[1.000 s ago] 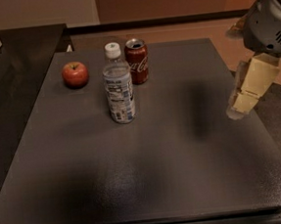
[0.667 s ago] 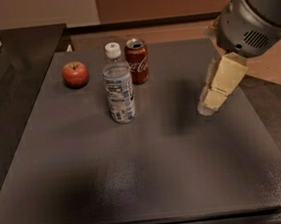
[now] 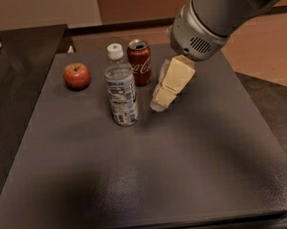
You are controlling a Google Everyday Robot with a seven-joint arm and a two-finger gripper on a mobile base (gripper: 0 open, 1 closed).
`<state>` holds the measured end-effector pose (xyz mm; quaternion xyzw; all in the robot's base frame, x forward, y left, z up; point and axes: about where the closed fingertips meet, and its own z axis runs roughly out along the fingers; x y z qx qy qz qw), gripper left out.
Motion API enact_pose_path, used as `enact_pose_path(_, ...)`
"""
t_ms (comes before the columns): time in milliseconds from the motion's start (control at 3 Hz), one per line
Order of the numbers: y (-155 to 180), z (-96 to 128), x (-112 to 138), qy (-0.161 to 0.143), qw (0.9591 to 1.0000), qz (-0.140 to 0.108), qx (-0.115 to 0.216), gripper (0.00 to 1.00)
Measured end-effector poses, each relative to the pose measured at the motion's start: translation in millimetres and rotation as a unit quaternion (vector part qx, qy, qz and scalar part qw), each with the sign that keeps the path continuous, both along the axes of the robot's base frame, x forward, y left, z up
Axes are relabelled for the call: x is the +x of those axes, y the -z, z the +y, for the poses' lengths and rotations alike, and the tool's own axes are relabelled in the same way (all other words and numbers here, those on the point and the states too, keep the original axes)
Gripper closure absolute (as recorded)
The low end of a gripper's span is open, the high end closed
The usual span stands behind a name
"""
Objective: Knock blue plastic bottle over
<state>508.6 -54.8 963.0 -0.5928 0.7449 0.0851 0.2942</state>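
So the blue plastic bottle (image 3: 121, 91) is standing upright on the dark desk (image 3: 187, 153), toward the back and a bit left of center, white cap on top. The red soda can (image 3: 140, 62) sits just behind it to the right, close but not obviously touching. A red apple (image 3: 76, 75) is off to the left, clearly apart from both. The claw (image 3: 160, 104) hangs off the big grey arm (image 3: 215, 15), tilted down-left, with its tip just to the right of the bottle. Honestly can't tell whether the claw is apart or together from this angle.
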Motion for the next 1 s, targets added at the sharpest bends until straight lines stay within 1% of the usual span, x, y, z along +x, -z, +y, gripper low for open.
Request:
enact_pose_path(333,8,36,6,-0.024,0.9993,0.010,0.026,0.00)
enact_pose_path(667,17,62,9,-0.041,0.9972,0.022,0.058,0.00)
enact_pose_path(1000,23,78,12,-0.046,0.9947,0.031,0.087,0.00)
